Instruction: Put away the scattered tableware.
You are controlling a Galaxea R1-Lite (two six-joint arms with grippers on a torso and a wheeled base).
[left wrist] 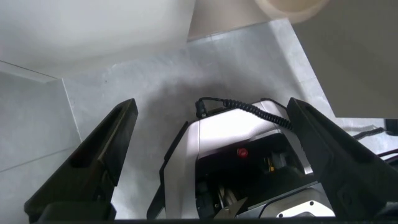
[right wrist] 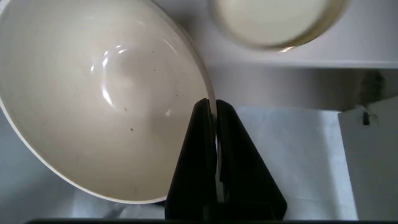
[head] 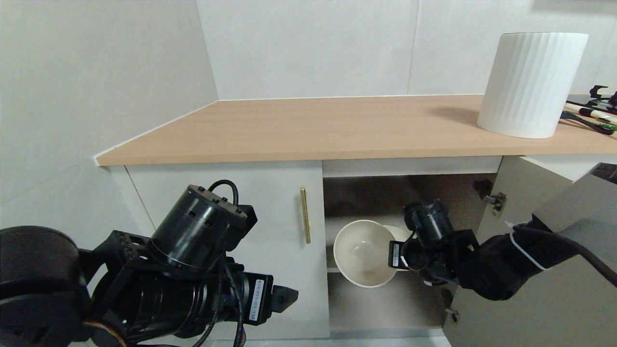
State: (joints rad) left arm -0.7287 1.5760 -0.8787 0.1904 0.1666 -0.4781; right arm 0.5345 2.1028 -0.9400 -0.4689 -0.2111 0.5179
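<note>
- My right gripper is pinched onto the rim of the bowl, one finger inside the rim and one outside.
- From the head view, the bowl hangs in the open half of the cabinet. It is tipped on its side with the mouth facing me, level with the front edge of the shelf.
- The right gripper grips the bowl on its right side, and the arm comes in from the right past the open door.
- Just behind the bowl, on the shelf, sits a second pale dish. It is blurred, so I take it for a small bowl or cup but can't be sure.
- My left gripper has its fingers spread wide apart with nothing between them. It hangs low in front of the closed door, well apart from the bowl.
- The closed door has a brass handle on its right edge.
- On the counter stands a white ribbed canister at the far right, with a few utensils lying just beside it.
</note>
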